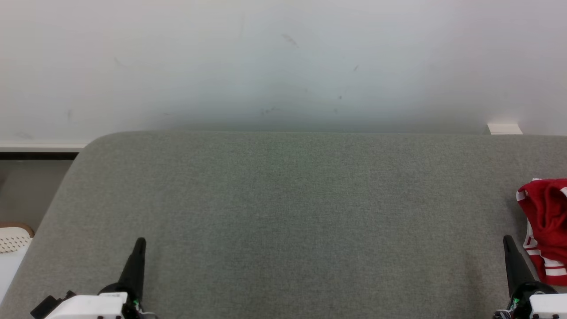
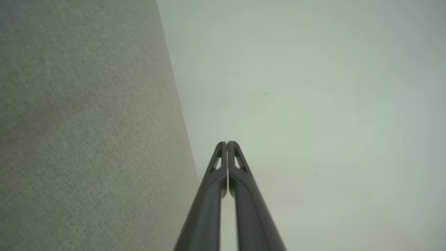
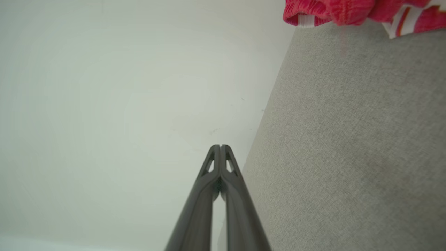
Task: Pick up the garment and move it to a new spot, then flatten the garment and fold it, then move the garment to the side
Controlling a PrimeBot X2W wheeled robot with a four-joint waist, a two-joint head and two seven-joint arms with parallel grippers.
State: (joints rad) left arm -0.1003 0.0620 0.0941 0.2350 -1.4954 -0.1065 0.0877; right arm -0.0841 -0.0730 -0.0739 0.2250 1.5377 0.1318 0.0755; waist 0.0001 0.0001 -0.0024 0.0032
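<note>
We found the crumpled red-and-white garment (image 1: 547, 212) at the far right of the grey fabric-topped table (image 1: 283, 199), just beside and slightly ahead of our right hand (image 1: 508, 243), with both that and the distant left hand (image 1: 140, 243) pinched closed and empty.

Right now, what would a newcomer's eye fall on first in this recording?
The crumpled red and white garment stands out, bunched at the far right edge of the grey fabric surface. The left gripper and right gripper sit shut at the head view's lower corners, both apart from the garment.
</note>
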